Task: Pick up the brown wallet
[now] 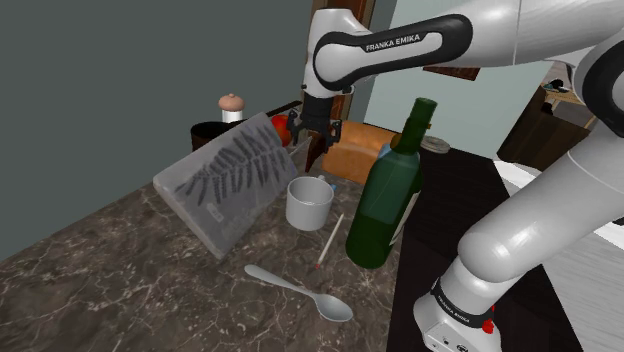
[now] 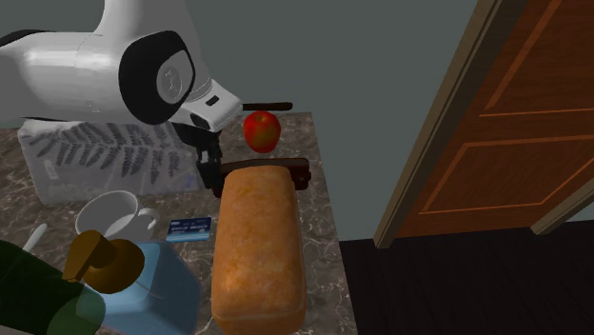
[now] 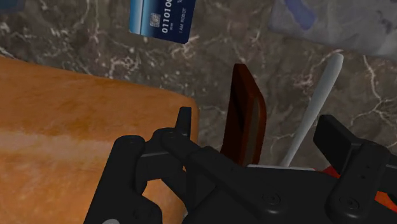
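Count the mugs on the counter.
1: a white cylindrical mug stands between the grey slanted slab and the dark green bottle; the arm could hide others.

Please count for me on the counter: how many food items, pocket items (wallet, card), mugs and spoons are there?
Food: 2 (bread loaf, red apple)
Pocket items: 2 (brown wallet, blue card)
Mugs: 1 (white mug)
Spoons: 1 (grey spoon)
Total: 6
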Action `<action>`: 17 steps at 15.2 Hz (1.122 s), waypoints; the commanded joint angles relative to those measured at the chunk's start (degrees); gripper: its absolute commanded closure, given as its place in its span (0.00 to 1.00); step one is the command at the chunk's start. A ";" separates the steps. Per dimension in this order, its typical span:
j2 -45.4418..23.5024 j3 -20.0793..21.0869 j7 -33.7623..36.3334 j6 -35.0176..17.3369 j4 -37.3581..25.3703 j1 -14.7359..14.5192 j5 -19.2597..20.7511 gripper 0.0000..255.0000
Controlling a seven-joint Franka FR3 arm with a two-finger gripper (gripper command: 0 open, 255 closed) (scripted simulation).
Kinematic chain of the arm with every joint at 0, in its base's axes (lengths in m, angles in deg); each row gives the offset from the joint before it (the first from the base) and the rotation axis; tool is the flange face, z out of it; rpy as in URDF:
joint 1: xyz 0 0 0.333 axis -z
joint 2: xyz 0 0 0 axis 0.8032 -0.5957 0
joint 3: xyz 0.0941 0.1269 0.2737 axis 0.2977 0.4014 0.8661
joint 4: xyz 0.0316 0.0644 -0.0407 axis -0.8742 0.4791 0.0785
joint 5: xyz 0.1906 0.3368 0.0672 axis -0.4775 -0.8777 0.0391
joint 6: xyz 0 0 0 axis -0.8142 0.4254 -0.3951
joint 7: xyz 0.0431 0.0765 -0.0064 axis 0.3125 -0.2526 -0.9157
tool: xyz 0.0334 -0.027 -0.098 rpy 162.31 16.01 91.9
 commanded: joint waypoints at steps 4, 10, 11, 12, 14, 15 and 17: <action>-0.26 -0.10 0.13 -0.31 0.88 0.14 0.13 1.00; -0.58 -0.09 0.17 -0.24 0.51 0.18 0.26 1.00; -0.40 -0.14 0.09 0.53 -0.10 0.19 0.20 1.00; -0.22 -0.20 0.02 1.31 -0.70 0.20 0.14 1.00; 0.05 -0.30 -0.11 2.84 -1.99 0.22 0.06 1.00; 0.18 -0.34 -0.17 3.61 -2.64 0.23 0.03 1.00; 0.38 -0.44 -0.27 5.15 -3.98 0.26 -0.02 1.00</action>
